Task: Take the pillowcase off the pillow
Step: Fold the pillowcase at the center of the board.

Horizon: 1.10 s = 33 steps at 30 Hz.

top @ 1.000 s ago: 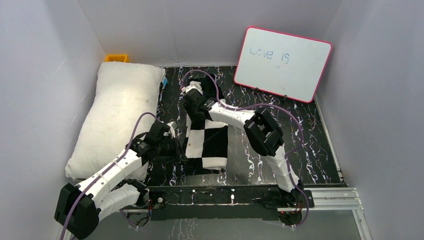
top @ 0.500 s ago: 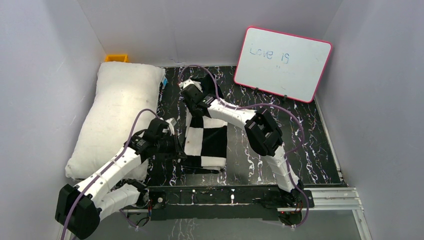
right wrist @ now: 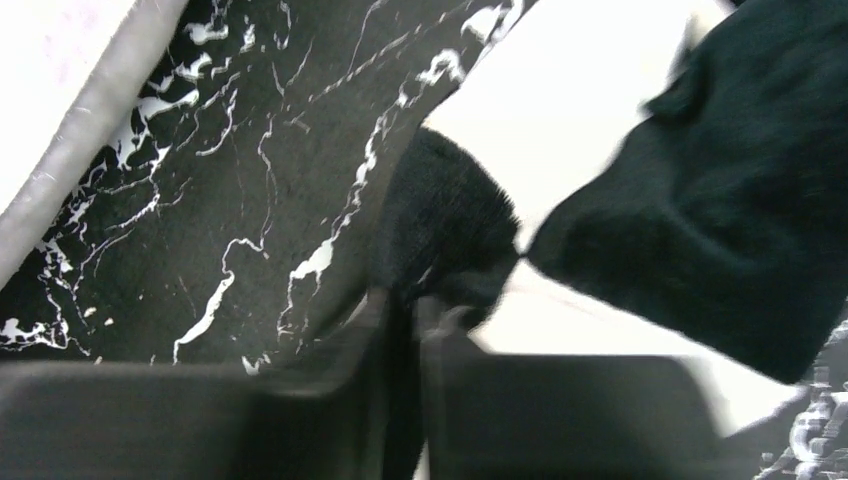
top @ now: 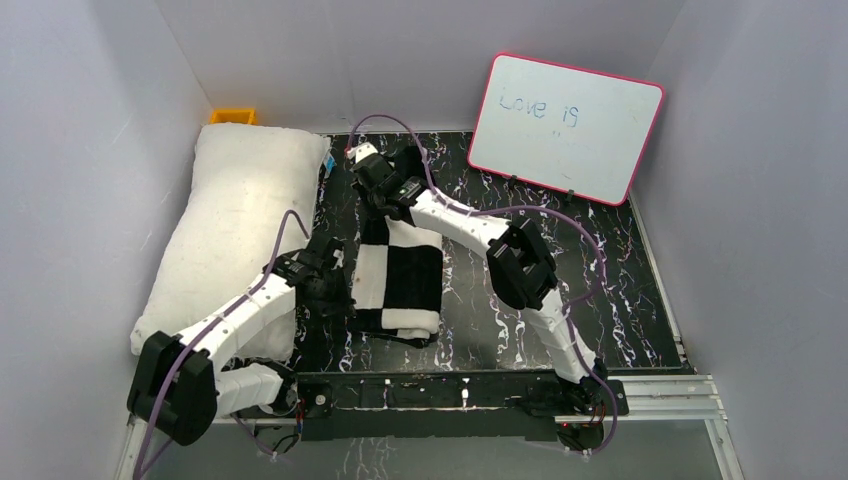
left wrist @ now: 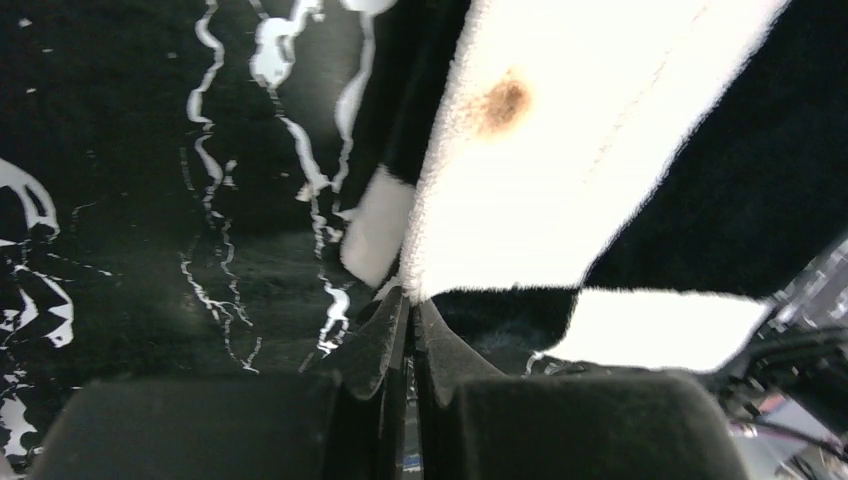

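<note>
Because pillowcase [top: 400, 285] lies on table [top: 600, 290], apart from pillow [top: 235, 225] by the left wall, removal looks done; step is likely laying it out. Left claw [left wrist: 410, 305] is pinched shut on its near-left edge, right claw [right wrist: 405, 300] on the far-left edge. Next move calls for letting go. Right wrist view is blurred and grip depth is hidden.

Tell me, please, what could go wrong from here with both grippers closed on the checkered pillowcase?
1. The right gripper pinches only a small tuft at the left edge of the pillowcase, so a pull could slip it free.
2. The left gripper likewise holds just a thin edge. Stretching the cloth between the two may cost one grip.
3. The pillow lies close beside the left gripper, so a sideways swing could nudge or drag it.
</note>
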Available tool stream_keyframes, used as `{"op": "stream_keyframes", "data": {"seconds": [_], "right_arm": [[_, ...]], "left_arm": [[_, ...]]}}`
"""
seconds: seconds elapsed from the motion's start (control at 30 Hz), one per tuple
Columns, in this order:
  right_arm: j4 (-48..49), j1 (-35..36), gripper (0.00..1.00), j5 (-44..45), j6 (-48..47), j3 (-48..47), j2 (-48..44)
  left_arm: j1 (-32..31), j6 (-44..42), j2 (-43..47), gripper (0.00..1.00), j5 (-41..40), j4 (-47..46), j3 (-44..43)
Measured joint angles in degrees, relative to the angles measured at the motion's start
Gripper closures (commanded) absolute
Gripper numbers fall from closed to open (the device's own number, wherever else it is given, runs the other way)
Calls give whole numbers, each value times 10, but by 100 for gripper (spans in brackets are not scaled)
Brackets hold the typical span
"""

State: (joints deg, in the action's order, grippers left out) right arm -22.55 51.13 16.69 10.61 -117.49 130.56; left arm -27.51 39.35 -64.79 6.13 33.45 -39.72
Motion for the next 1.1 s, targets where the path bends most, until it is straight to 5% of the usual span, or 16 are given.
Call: {"op": "stream_keyframes", "data": {"seconds": [0.07,0.17,0.23,0.47,0.67,0.87,1.1], "right_arm": [[1,-1,25,-16,5,5,13],[0,-4,3,-46,10,23,21],[6,-11,1,-74,9,36,20],[78,-112,1,-201,31,78,-19],[117,-194,2,-292,60,-49,19],[183,-204,1,-380,122,-100,78],[243,-214,2,-449,182,-29,90]], "left_arm": [[0,10,-23,93,-23,1,5],[1,19,-42,20,-40,5,14],[2,20,-47,2,-47,10,14],[4,-19,-52,2,-68,43,-103],[20,-82,-125,2,-57,-49,-298],[70,-113,-263,2,-38,-128,-351],[111,-140,-392,2,-45,-157,-400]]}}
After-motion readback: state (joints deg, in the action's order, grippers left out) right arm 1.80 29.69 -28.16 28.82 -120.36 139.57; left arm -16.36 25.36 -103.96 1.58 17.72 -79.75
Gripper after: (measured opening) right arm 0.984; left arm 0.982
